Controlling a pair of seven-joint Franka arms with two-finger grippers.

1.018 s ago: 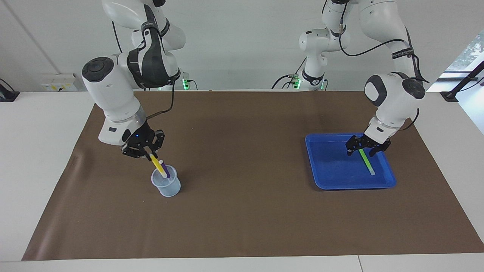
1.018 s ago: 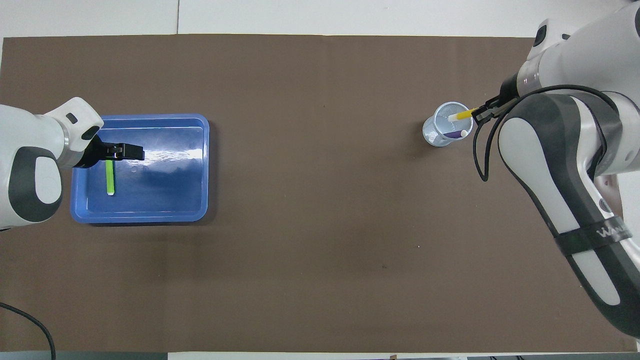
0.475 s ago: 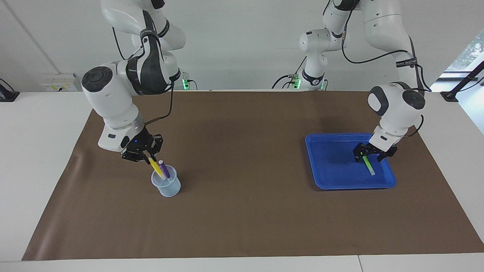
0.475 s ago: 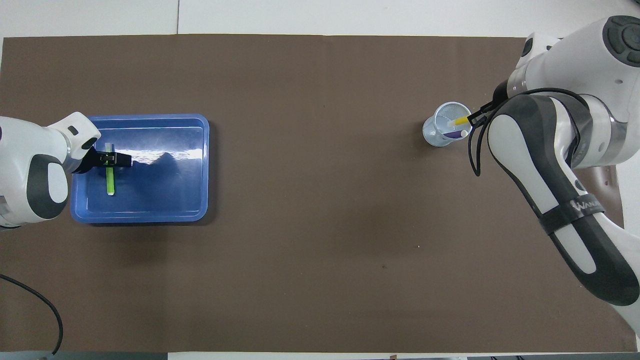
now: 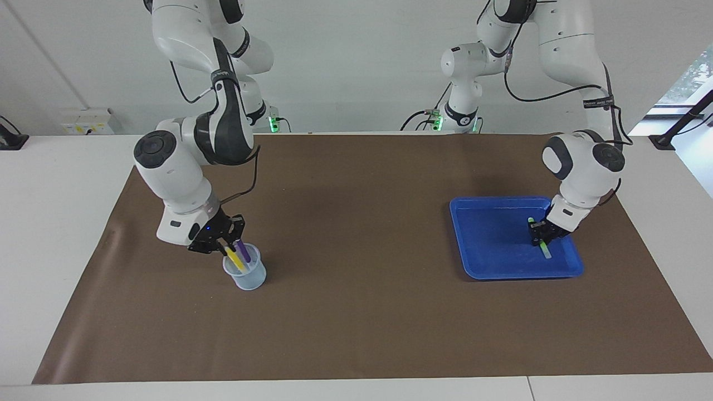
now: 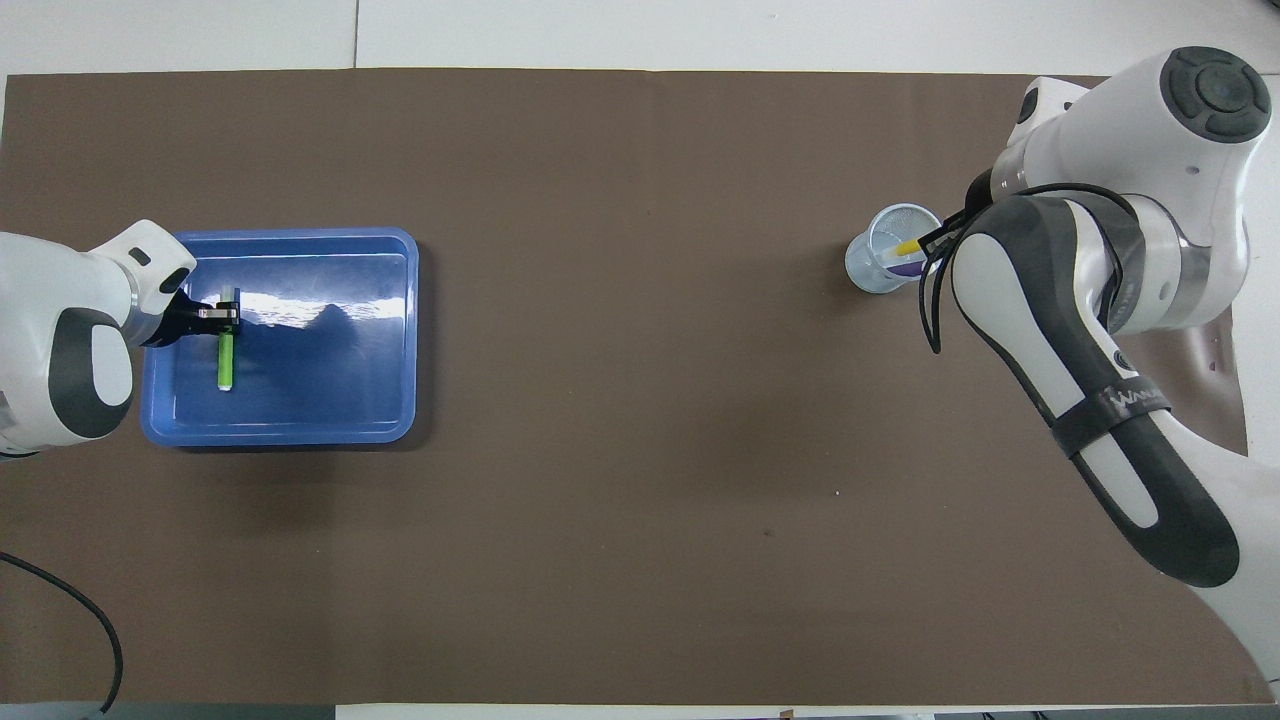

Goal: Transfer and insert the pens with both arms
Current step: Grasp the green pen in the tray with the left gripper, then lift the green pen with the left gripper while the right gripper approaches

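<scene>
We begin at the left tool (image 5: 541,238), down inside the blue tray (image 5: 473,262) at the left arm's end of the worktop (image 5: 362,312). A second ago its jaws stood wide over the green pen (image 5: 543,247); now they have dropped and clenched on the pen's upper part, near the end farther from the robots. We judge the pick-up of the last pen to be just made, with the lift and the carry toward the other arm not yet begun. The green pen lies flat on the tray floor, its pale tip pointing away from the robots; it is slim and light green.

The right tool (image 5: 227,245) hangs just over the rim of the clear cup (image 5: 245,274) at the right arm's end of the worktop, clenched on the top of the yellow pen (image 5: 234,260). Over the past second it has sunk, so the yellow pen now stands deeper in the cup, tilted beside the purple pen (image 5: 242,250), which leans free against the rim. We take the insertion as nearly done, with only the release remaining. Both pens in the cup show dark or bright shafts; their lower ends are blurred by the cup wall.
</scene>
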